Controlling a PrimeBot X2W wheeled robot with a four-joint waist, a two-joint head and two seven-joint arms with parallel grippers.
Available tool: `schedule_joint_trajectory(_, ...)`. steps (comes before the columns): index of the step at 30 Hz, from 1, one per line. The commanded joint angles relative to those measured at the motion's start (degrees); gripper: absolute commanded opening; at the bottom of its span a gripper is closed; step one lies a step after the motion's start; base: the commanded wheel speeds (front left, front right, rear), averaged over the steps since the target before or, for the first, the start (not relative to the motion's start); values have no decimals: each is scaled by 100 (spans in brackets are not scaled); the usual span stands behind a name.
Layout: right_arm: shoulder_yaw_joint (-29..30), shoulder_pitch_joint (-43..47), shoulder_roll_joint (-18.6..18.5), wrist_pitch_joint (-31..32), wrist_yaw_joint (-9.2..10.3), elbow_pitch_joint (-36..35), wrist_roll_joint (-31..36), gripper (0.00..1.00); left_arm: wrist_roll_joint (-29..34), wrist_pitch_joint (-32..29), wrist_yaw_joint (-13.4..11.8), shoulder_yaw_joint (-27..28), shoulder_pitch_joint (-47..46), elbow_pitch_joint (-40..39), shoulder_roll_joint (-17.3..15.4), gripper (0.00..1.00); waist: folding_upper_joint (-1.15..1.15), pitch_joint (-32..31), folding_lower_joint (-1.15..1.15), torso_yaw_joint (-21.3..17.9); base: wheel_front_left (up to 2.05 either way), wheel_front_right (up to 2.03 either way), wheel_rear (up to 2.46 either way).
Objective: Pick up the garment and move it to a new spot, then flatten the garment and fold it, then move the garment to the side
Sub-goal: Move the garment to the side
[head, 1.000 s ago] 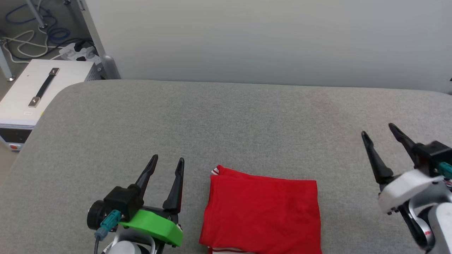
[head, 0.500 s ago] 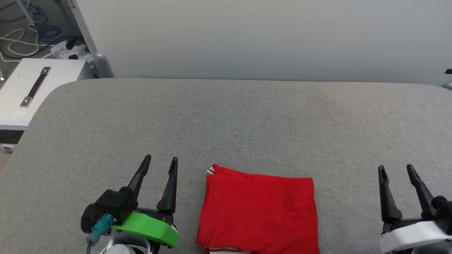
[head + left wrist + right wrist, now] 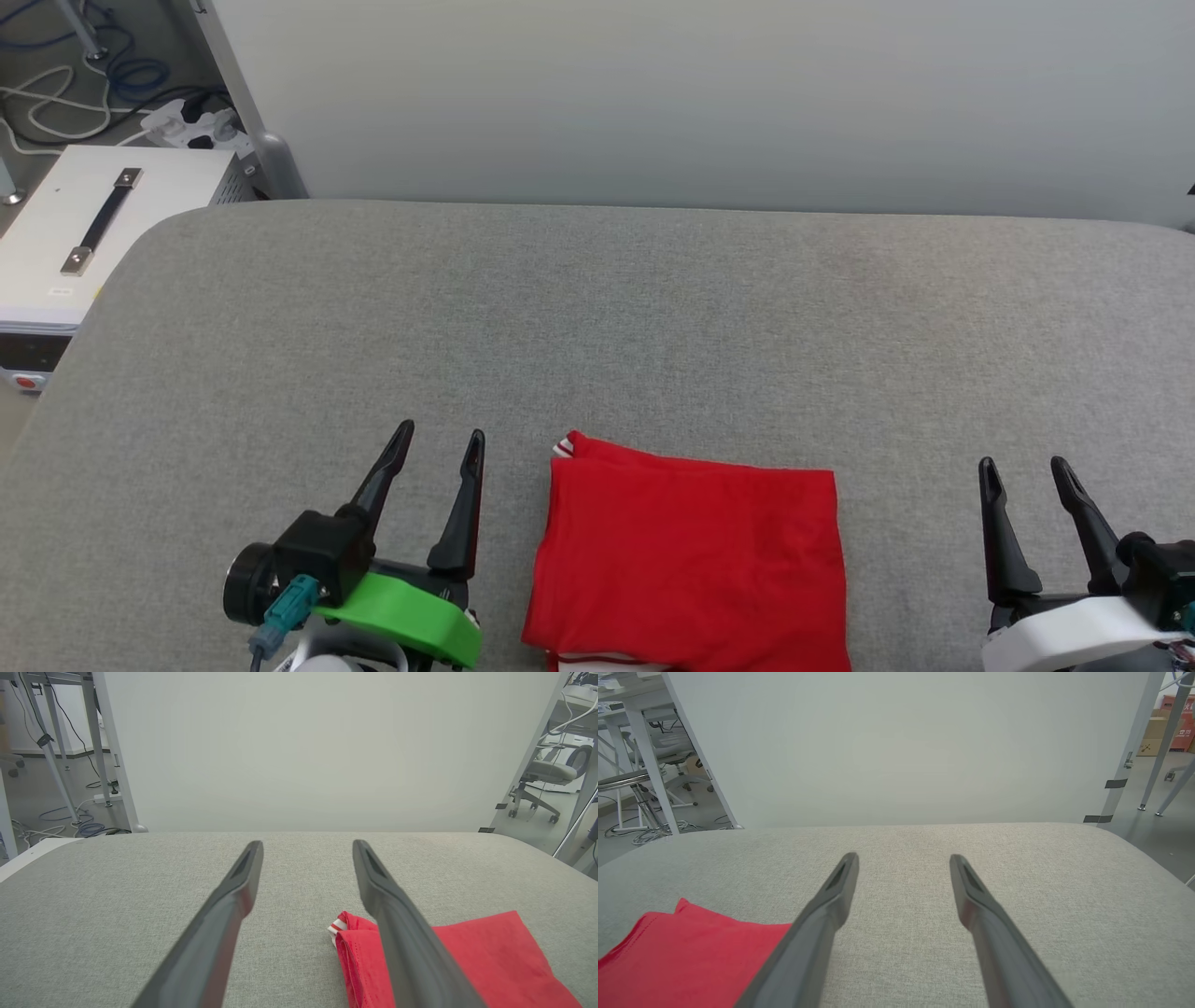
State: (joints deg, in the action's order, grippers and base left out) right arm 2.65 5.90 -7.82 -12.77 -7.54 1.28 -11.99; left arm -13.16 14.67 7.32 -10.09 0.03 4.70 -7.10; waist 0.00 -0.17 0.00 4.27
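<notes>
At the near edge of the grey padded table (image 3: 653, 327), dead centre, the garment (image 3: 691, 560) is laid as a folded red rectangle. Its near side is cut off by the frame, so the long axis cannot be told; the far edge runs 9 to 3 o'clock. It is flanked by 2 grippers, both with fingers spread apart and nothing held. From the left gripper (image 3: 442, 432) the garment is found at 3 o'clock, just beside. From the right gripper (image 3: 1022, 463) it is found at 9 o'clock, across a wider gap. The fold is judged done, and the left arm is judged nearer for the side move. Striped trim (image 3: 565, 450) is seen at the far-left corner, closest to the left fingers. Beyond, at 12 o'clock, a pale wall panel (image 3: 653, 93) is seen, and off the table at 10 o'clock a white box (image 3: 93, 224).
</notes>
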Motion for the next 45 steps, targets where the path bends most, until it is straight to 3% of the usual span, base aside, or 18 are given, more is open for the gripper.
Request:
schedule_joint_trajectory(1,-6,-7,1,45,5,28,-110,100,34,33,16,12,28,-32,-3,100,0,5,0,12,0,0,0)
schedule_joint_trajectory(7,-273,-19,-304,824,5,-37,-454,100,27,33,16,21,-9,-46,4,100,0,39,0,51,0,0,0)
schedule_joint_trajectory(15,-918,-244,-888,4056,5,-708,-1574,100,7,33,16,17,-97,-28,28,100,0,227,0,77,0,0,0)
schedule_joint_trajectory(19,-851,-433,-800,5435,5,-924,-1806,100,6,33,16,-65,-219,-29,27,100,0,371,0,175,0,0,0)
schedule_joint_trajectory(23,-804,-635,-596,6407,5,-953,-1694,100,-1,33,16,-130,-319,-21,31,100,0,531,0,327,0,0,0)
schedule_joint_trajectory(29,-758,-908,-323,6838,5,-746,-1288,100,41,33,16,-137,-455,23,60,100,0,780,0,589,0,0,0)
schedule_joint_trajectory(34,-735,-1075,11,6816,5,-315,-1152,100,49,33,16,-167,-575,40,76,100,0,991,0,809,0,0,0)
schedule_joint_trajectory(40,-941,-1119,111,6691,5,225,-1094,100,59,33,16,-217,-646,55,92,100,0,1088,0,911,0,0,0)
schedule_joint_trajectory(41,-1149,-1128,49,6645,5,491,-1053,0,70,33,16,-237,-685,77,98,100,0,1103,0,923,0,0,0)
schedule_joint_trajectory(45,-1319,-1208,-39,6372,5,691,-1047,0,79,33,16,-231,-706,102,97,100,0,1036,0,869,0,0,0)
